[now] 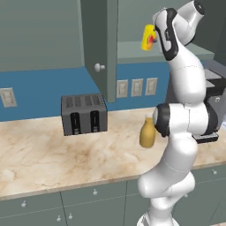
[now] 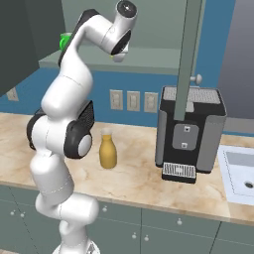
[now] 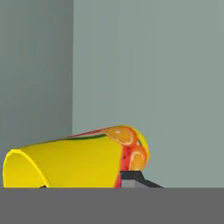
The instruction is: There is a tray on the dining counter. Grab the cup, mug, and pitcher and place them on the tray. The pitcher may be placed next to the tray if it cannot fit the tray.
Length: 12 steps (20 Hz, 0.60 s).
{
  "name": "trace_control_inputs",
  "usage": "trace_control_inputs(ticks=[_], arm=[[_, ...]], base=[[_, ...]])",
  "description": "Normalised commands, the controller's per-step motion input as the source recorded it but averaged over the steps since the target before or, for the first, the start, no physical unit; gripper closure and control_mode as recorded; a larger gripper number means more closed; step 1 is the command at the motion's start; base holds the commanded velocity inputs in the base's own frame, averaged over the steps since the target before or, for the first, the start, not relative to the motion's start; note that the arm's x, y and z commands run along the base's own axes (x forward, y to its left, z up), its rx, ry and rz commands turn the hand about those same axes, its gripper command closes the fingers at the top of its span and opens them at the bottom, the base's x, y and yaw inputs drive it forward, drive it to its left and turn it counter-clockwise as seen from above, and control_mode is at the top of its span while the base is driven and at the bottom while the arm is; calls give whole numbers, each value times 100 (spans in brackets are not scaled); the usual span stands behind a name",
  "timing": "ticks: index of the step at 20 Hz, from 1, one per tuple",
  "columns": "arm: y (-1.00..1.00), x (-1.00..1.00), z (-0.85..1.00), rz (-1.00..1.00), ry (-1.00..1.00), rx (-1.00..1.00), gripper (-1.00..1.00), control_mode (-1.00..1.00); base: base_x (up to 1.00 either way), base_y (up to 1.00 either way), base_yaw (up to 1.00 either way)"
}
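Gripper looks pinched on the yellow cup up in the open cabinet; I'd lift straight out, slowly.

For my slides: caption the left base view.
Gripper reaches the yellow cup on the cabinet shelf; pitcher waits below.

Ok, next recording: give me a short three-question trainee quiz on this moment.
1. True or false: the pitcher stands on the counter, beside the arm.
2. Which task item sits at the gripper, up in the open cabinet? A) green mug B) yellow cup C) tray
3. Name the dark appliance to the left of the pitcher in the left base view.

Key: 1 true. 2 B, the yellow cup; whether the grip is firm is unclear. 3 the toaster.
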Motion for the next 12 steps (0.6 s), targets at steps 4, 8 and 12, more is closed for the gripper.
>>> trace_control_inputs(ticks=[4,8,12], arm=[[-19,-58,-26,0,-2,1,100,-100],[-17,-59,-25,0,-3,1,100,-100],[-15,-53,-11,0,-1,0,100,-100]], base=[[0,0,0],[0,0,0],[0,0,0]])
